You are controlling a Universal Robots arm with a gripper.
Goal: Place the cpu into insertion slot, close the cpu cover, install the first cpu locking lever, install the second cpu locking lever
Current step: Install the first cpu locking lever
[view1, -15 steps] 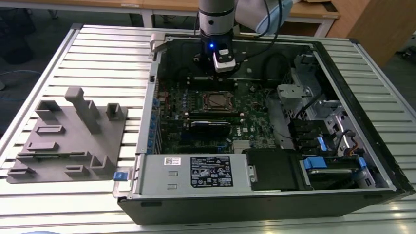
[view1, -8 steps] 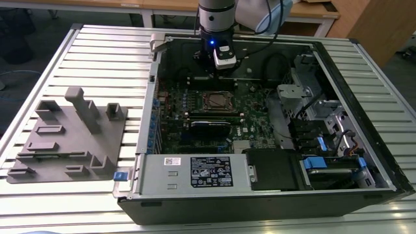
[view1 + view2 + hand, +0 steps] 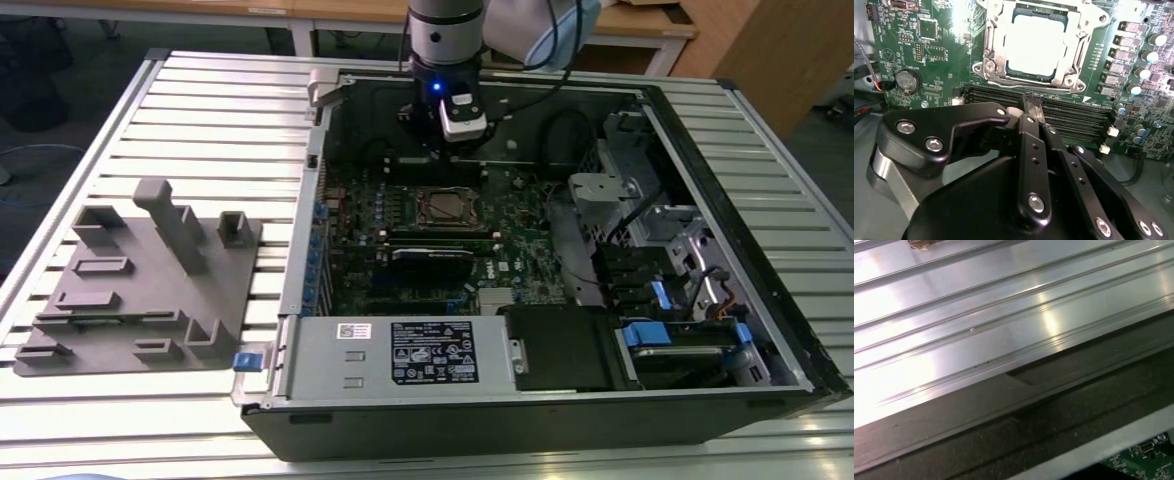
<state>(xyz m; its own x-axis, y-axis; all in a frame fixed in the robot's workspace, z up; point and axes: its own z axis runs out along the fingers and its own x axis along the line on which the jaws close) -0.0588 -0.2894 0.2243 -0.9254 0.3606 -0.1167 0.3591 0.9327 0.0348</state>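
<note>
The cpu [image 3: 1034,42] already sits in the insertion slot [image 3: 991,60], just beyond the closed, empty fingers [image 3: 1033,106]; closing the cpu cover [image 3: 1089,12] looks like the step in hand.

Overhead light glares hard off the ribbed metal table [image 3: 1004,335] in the first wrist view. The cpu [image 3: 1035,45] washes out white in the second wrist view, beyond the sharp, black gripper [image 3: 1032,106].
</note>
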